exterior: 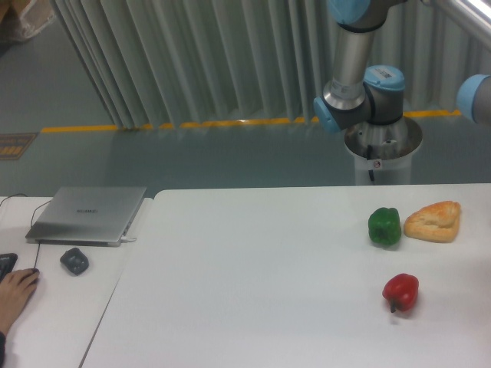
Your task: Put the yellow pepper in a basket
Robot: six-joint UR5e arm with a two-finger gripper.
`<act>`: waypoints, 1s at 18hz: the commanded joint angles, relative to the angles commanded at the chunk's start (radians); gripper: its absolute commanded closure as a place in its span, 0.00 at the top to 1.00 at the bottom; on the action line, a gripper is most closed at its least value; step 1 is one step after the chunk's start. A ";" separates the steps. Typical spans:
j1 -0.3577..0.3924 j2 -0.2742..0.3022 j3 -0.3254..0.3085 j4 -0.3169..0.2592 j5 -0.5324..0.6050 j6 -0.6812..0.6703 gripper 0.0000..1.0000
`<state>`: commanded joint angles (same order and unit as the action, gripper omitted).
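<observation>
Claw out of frame past right edge, state cannot be told; yellow pepper and basket also unseen. Arm joint (477, 98) visible far right. On desk (253, 276): green pepper (384, 226), bread wedge (434, 221), red pepper (401, 291)

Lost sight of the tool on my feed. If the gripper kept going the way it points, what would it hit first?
Cannot tell: the gripper and the yellow pepper are both outside the picture, past the right edge, so its heading isn't visible.

Arm (354, 69) upright on base, elbow at right edge; claw out of frame.
</observation>
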<state>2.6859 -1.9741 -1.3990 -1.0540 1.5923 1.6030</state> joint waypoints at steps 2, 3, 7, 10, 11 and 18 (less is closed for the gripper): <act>0.015 -0.009 0.002 0.044 -0.002 0.000 0.43; 0.028 -0.024 0.003 0.069 0.000 0.000 0.43; 0.066 -0.109 0.011 0.164 -0.002 0.002 0.43; 0.071 -0.134 0.029 0.167 -0.002 0.008 0.43; 0.072 -0.138 0.031 0.167 -0.002 0.012 0.43; 0.089 -0.161 0.038 0.189 -0.003 0.012 1.00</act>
<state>2.7750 -2.1353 -1.3607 -0.8652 1.5892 1.6153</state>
